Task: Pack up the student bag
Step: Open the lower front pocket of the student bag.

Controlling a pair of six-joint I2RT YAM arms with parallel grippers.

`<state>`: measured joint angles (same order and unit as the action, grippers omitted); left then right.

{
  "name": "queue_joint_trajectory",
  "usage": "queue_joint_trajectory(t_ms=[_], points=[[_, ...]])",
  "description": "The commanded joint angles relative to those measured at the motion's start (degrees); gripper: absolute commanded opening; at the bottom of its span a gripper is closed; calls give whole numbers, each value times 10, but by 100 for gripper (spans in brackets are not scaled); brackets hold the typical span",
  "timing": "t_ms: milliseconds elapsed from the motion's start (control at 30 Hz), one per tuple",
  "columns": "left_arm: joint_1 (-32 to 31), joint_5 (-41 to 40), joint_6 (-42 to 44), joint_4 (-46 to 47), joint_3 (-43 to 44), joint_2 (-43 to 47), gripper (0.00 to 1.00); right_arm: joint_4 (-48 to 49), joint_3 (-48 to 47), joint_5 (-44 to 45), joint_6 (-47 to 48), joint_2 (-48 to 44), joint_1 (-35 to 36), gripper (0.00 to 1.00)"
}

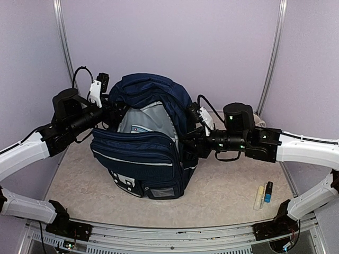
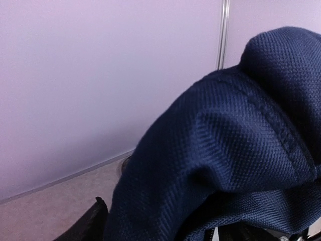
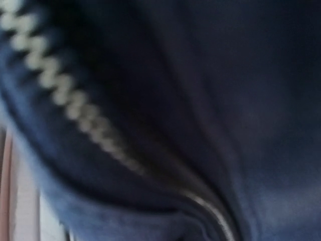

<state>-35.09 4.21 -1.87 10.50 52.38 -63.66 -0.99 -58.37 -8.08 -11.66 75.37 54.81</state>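
Starting at the fingers: the right gripper (image 1: 192,140) is closed, pressed against the backpack (image 1: 143,153) at its 3 o'clock side. Its own camera shows nothing but blurred navy cloth and a pale zipper (image 3: 65,95), so we cannot tell whether it pinches any fabric. The left gripper (image 1: 108,114) is tucked against the bag at about 10 o'clock. Its fingers are hidden by a hump of navy cloth in its own view, so we cannot tell how wide they stand. The backpack sits upright in the middle of the table (image 1: 222,185), front pockets toward us, main compartment gaping and its grey lining (image 1: 148,121) showing. Well apart, at 4 o'clock near the right edge, lie a pale stick (image 1: 259,197) and a blue-capped marker (image 1: 268,191). We judge the step in hand to be spreading the mouth of the bag. Next, one arm must keep the opening wide while the other fetches those two items.
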Motion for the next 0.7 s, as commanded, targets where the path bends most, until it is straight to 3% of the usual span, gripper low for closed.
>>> queue_joint_trajectory(t_ms=[0,100,200,400,567,667], points=[[7,-40,13,-58,73,-4,79,22,8,-13,-55,-27,-18,0],[12,-51,25,-63,111,9,90,14,13,-3,-61,-32,-28,0],[15,-41,32,-88,152,23,94,6,19,1,-63,-37,-39,0],[13,41,31,-99,151,93,96,9,26,3,-66,-42,-46,0],[13,54,43,-149,168,113,98,11,20,-10,-65,-31,-49,0],[13,141,46,-184,192,114,98,13,16,-8,-72,-26,-54,0]])
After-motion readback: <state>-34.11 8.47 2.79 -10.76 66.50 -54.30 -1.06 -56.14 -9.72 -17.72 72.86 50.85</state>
